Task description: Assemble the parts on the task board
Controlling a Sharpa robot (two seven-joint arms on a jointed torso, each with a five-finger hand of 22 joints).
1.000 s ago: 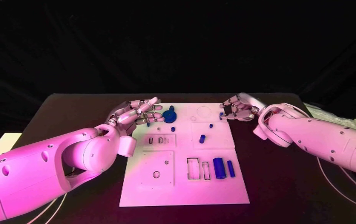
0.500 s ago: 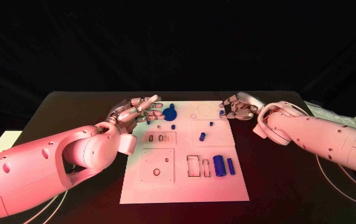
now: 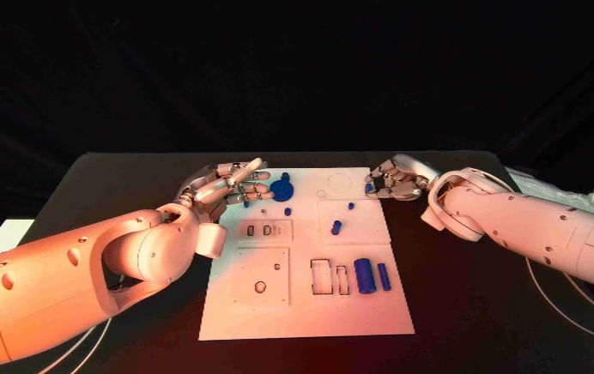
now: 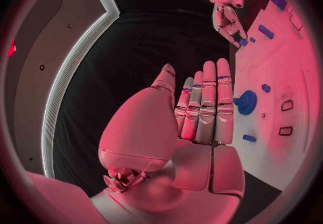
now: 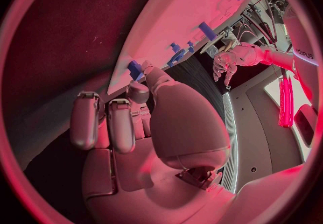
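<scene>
Beside the blue gear (image 3: 282, 190), the left hand (image 3: 229, 187) stays spread, unmoved.

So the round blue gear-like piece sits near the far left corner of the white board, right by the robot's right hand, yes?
Not quite. The round blue gear-like piece does sit near the far left corner of the white board, but the hand beside it is the robot's left hand, as the head view shows. The right hand is at the board's far right edge.
</scene>
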